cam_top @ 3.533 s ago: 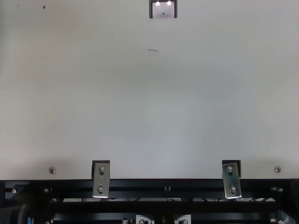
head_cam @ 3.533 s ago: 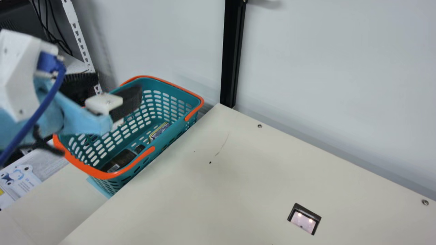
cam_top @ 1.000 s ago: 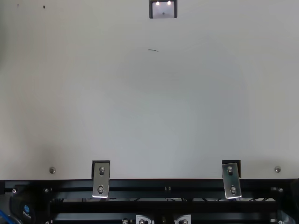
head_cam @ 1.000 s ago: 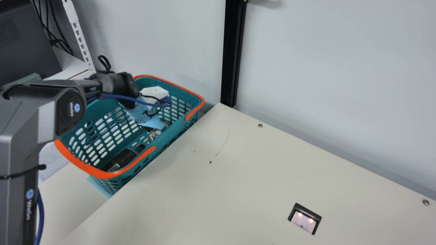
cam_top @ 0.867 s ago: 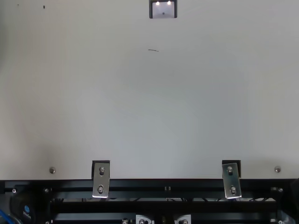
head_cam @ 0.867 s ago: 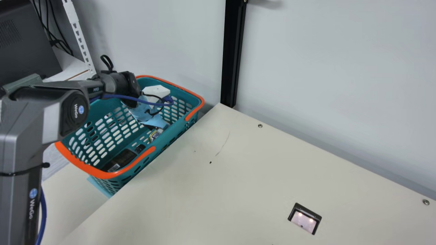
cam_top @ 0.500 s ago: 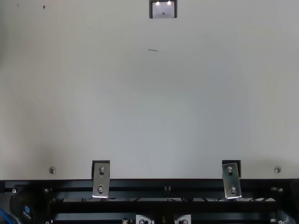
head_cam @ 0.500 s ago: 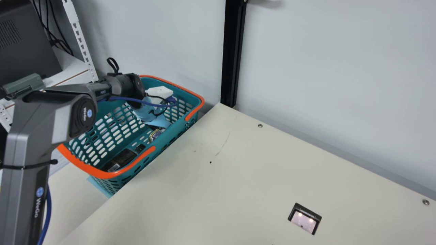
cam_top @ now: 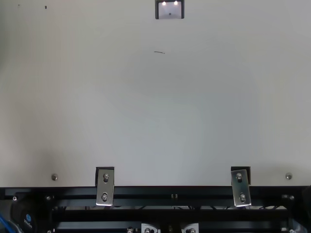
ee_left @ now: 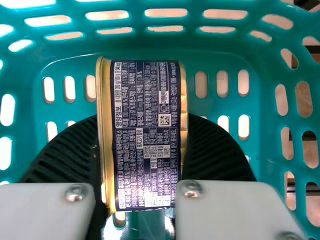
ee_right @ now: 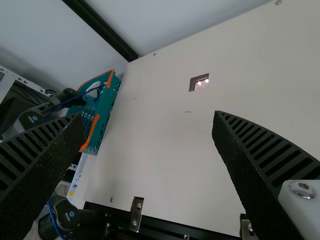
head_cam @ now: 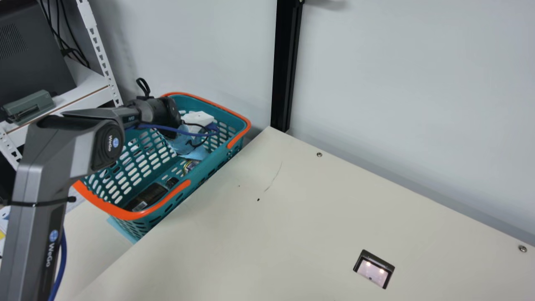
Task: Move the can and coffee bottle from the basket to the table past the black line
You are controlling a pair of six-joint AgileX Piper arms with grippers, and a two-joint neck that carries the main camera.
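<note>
One can [ee_left: 145, 165] is sitting inside the left gripper [ee_left: 143, 118], which is squeezing both sides, probably for lifting it safely from the basket [head_cam: 129, 215]. Apart from this gripper, the bottle [head_cam: 150, 194] is lying there. The right gripper [ee_right: 148, 116] is spreading wide, holding nothing.

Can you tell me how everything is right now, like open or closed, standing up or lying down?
Can: in the basket, gripped.
Coffee bottle: lying down in the basket.
Basket: upright, open at the top.
Left gripper: closed on the can.
Right gripper: wide open, holding nothing.
</note>
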